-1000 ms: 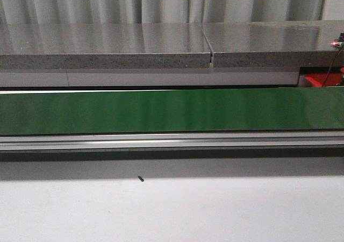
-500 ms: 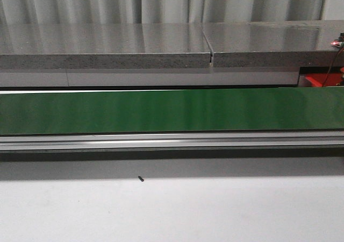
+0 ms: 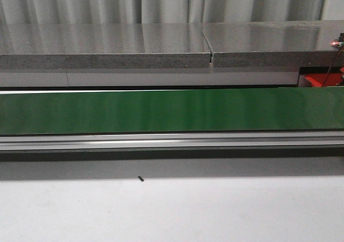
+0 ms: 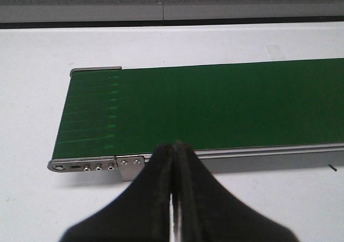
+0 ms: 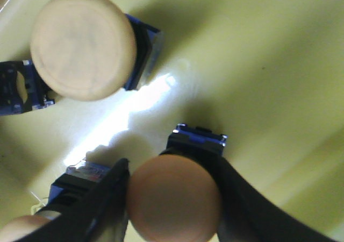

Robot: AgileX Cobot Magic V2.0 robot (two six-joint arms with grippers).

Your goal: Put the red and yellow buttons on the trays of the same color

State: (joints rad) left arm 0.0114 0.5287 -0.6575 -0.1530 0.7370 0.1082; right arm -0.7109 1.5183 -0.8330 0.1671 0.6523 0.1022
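1. Right gripper (image 5: 172, 199): black fingers (image 5: 97, 199) clamped on either flank of a yellow button (image 5: 174, 196), domed cap facing the wrist camera, blue-and-black block body showing behind it at 12 o'clock of the cap.
2. Held directly over, possibly resting on, the glossy yellow tray (image 5: 258, 64); contact with the floor cannot be told. Long axis of the held button running along the camera's line of sight, cap toward the lens.
3. Second yellow button (image 5: 83, 45) already on the tray, at 11 o'clock from the held one, well apart, cap up and slightly tilted. Edge of a further cap at 8 o'clock, partly cut off; identity uncertain.
4. Judged: release step in hand; only a parting of the fingers and a straight retreat needed, with care not to nudge the neighbours.
5. Left gripper (image 4: 173, 199): matte black fingers pressed together, nothing between them, poised over the white table (image 4: 32, 48) near the end of the green conveyor belt (image 4: 215, 107), belt at 12 o'clock.
6. Belt smooth, faintly ribbed at the roller end, aluminium side rail (image 4: 258, 151) with screws. No button on it in either belt view.
7. No red button, but a red tray in sight behind the belt.
8. Right arm nearer the task's thing; left idle.
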